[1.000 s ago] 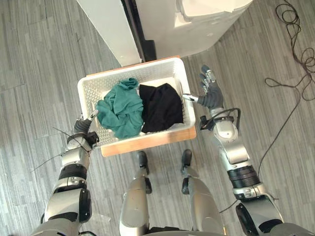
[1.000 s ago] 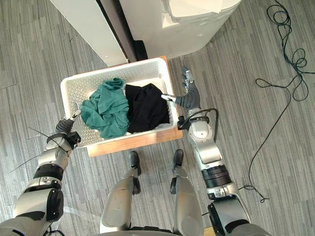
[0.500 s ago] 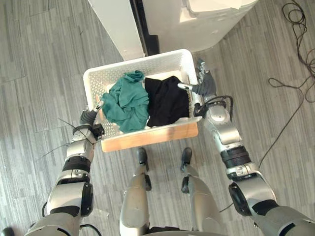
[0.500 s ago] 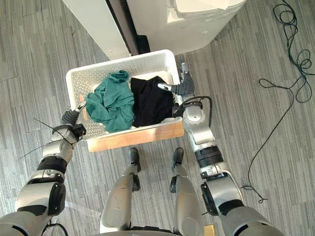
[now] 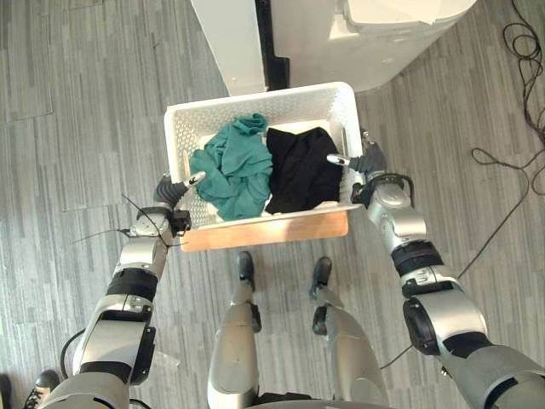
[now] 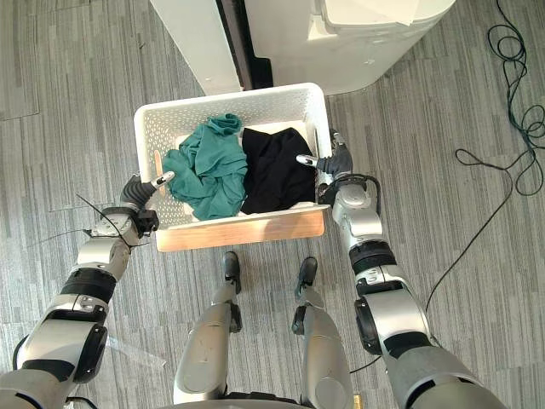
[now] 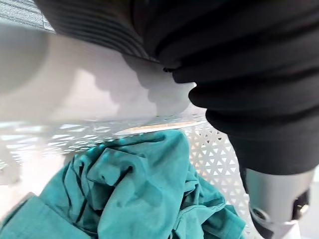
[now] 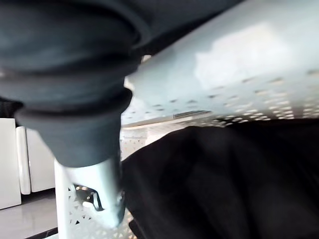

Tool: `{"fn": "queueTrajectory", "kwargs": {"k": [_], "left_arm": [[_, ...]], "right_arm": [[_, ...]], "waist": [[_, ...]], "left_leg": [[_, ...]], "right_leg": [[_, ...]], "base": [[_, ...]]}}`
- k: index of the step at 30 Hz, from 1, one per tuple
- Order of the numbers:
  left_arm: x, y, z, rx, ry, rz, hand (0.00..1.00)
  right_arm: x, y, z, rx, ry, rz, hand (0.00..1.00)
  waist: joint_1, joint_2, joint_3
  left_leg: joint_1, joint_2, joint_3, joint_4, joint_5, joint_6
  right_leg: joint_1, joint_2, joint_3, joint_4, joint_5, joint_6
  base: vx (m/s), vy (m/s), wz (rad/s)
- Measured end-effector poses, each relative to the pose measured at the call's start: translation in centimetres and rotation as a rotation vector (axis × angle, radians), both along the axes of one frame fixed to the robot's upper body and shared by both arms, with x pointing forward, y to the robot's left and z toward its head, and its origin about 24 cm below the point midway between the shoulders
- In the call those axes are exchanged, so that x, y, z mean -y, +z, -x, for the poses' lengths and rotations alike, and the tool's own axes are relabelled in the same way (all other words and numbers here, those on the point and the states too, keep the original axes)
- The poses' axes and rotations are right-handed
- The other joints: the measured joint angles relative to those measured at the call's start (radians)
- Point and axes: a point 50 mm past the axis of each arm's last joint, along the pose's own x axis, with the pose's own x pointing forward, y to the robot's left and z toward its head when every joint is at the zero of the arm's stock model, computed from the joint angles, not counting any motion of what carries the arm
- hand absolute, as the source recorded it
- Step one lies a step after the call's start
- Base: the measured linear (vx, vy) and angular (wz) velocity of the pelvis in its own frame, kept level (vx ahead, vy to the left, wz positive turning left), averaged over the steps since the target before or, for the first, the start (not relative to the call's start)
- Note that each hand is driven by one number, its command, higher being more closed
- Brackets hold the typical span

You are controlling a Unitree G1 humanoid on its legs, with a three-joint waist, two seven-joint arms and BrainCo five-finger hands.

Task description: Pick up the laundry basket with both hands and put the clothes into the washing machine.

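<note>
A white perforated laundry basket (image 5: pixel 255 95) rests on a low wooden board (image 5: pixel 264 232) in front of me. Inside lie a teal garment (image 5: pixel 234 166) on the left and a black garment (image 5: pixel 302 170) on the right. My left hand (image 5: pixel 170 192) is at the basket's left wall, its thumb (image 7: pixel 276 209) hooked over the rim beside the teal garment (image 7: pixel 134 189). My right hand (image 5: pixel 370 162) is against the right wall, thumb (image 8: pixel 89 189) over the rim by the black garment (image 8: pixel 224 179), fingers along the outside. The white washing machine (image 5: pixel 383 34) stands just beyond the basket.
A white upright panel (image 5: pixel 230 43) stands left of the machine, with a dark gap (image 5: pixel 274 43) between them. Grey plank floor surrounds the basket. A dark shoe (image 5: pixel 38 388) shows at the lower left corner.
The view has shifted. My right hand, earlier open beside the basket, has closed in on the right wall with its thumb over the rim. The left hand is still open at the left wall.
</note>
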Motion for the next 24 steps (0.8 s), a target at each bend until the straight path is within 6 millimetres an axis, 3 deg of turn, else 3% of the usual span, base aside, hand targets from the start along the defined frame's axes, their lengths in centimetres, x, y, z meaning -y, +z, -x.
{"fn": "queueTrajectory", "kwargs": {"k": [8, 9, 11, 12, 24], "left_arm": [[-0.5, 0.3, -0.6, -0.019, 0.008, -0.022, 0.00], [-0.5, 0.3, -0.6, -0.022, 0.009, -0.021, 1.00], [-0.4, 0.4, -0.9, -0.023, 0.013, -0.014, 1.00], [-0.3, 0.4, -0.9, -0.023, 0.014, -0.012, 1.00], [0.6, 0.4, -0.9, 0.016, 0.084, -0.003, 1.00]], "right_arm": [[-0.3, -0.8, -0.5, -0.063, 0.017, 0.002, 0.00], [-0.3, -0.7, -0.6, -0.066, 0.017, 0.007, 0.00], [-0.3, -0.6, -0.7, -0.075, 0.014, 0.030, 0.00], [-0.2, -0.5, -0.7, -0.077, 0.008, 0.046, 1.00], [1.5, 0.5, -1.2, -0.076, -0.149, 0.143, 1.00]], "waist": [[0.000, 0.001, -0.002], [0.000, 0.000, -0.002], [0.000, 0.000, -0.002], [0.001, 0.000, -0.002], [0.003, 0.001, -0.002]], "left_leg": [[-0.001, 0.001, -0.001, -0.001, 0.009, -0.007], [-0.001, 0.001, -0.001, -0.001, 0.009, -0.007], [-0.002, 0.001, -0.003, -0.001, 0.011, -0.010], [-0.003, 0.001, -0.003, -0.001, 0.011, -0.010], [-0.006, -0.018, -0.036, -0.038, 0.044, -0.011]], "right_leg": [[0.000, 0.001, -0.002, -0.001, 0.000, -0.001], [0.000, 0.001, -0.002, -0.001, 0.001, -0.001], [0.000, 0.001, -0.003, -0.001, 0.002, -0.002], [0.000, 0.001, -0.004, -0.001, 0.002, -0.002], [-0.002, -0.007, -0.033, 0.001, 0.001, -0.003]], "base": [[0.00, 0.000, 0.00], [0.00, 0.000, 0.00], [0.00, 0.000, 0.00], [0.00, 0.000, 0.00], [-0.01, -0.007, 0.08]]}}
